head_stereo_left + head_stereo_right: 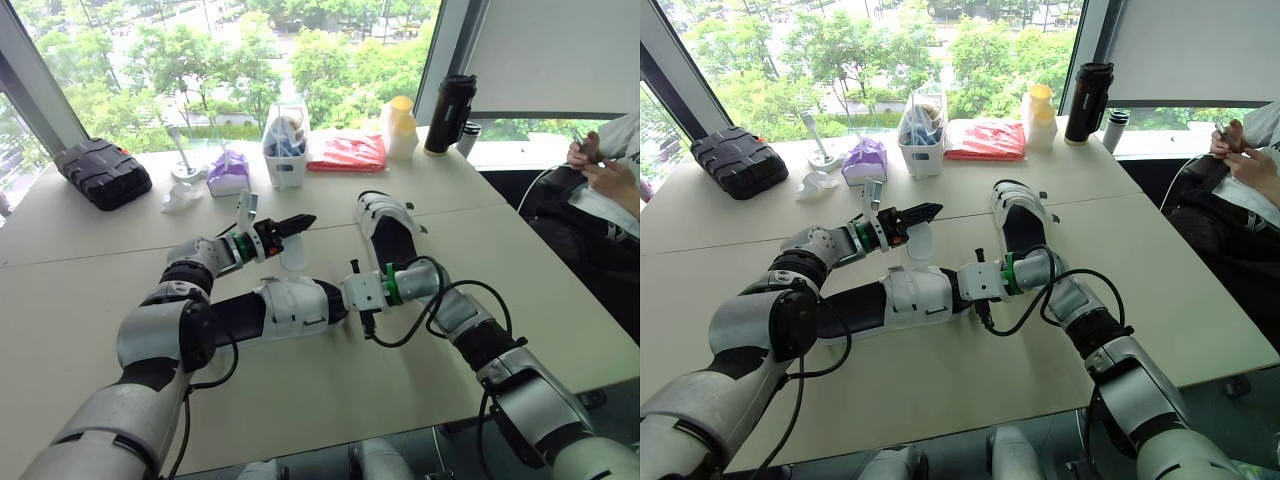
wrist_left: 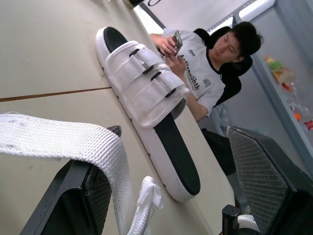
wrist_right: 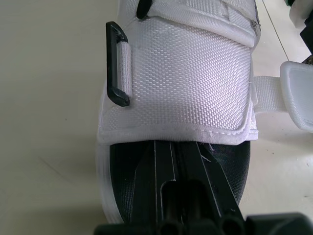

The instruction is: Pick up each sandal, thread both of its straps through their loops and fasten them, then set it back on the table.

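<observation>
Left end effector (image 1: 305,222), spread wide, has the white woven strap (image 2: 58,139) draped on it; next I thread the black plastic loop (image 3: 117,95).

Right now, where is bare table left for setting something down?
Bare: between the near sandal and the table's front edge; also right of the far sandal. Crowded: the back edge, from black case to basket, red bag and flask.

Blk case (image 1: 103,173), red pkt (image 1: 347,152), blk tumbler (image 1: 450,114), person w/ phone (image 1: 612,185)
</observation>
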Tool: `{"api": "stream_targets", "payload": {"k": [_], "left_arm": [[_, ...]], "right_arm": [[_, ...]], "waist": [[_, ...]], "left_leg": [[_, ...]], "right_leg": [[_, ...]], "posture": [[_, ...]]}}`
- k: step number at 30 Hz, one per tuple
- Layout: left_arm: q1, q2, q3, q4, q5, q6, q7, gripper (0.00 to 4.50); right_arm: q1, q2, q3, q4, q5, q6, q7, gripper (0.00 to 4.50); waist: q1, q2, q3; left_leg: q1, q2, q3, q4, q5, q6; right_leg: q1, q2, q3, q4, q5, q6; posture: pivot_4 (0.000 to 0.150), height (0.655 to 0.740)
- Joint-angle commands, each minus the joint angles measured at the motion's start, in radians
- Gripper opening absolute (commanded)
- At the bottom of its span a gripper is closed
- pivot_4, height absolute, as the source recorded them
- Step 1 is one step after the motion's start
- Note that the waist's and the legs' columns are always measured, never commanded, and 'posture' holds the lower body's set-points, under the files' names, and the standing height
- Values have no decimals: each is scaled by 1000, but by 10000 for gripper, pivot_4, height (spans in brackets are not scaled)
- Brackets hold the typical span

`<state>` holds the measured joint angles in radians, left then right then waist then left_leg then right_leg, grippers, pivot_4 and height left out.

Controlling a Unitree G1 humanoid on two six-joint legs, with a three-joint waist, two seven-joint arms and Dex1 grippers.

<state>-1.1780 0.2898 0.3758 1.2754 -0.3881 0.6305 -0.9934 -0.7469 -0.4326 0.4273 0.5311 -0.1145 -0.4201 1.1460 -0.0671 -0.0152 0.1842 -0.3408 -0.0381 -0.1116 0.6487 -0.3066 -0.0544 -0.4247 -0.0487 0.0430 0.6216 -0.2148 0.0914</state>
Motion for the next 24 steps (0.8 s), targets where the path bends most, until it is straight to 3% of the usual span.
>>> {"api": "stream_targets", "payload": {"k": [1, 24], "left_arm": [[-46, 18, 45, -13, -39, -3, 16, 35761], [-86, 56, 92, -17, -60, -20, 42, 35761]], "right_arm": [[19, -8, 29, 25, -47, 14, 7, 0], [17, -8, 33, 32, -47, 5, 13, 0]], "waist": [[0, 0, 0], [0, 0, 0]], "left_leg": [[0, 0, 0, 0, 0, 0], [0, 0, 0, 0, 0, 0]], "right_leg": [[0, 0, 0, 0, 0, 0], [0, 0, 0, 1, 0, 0]], "posture": [[1500, 7400], [1500, 7400]]}}
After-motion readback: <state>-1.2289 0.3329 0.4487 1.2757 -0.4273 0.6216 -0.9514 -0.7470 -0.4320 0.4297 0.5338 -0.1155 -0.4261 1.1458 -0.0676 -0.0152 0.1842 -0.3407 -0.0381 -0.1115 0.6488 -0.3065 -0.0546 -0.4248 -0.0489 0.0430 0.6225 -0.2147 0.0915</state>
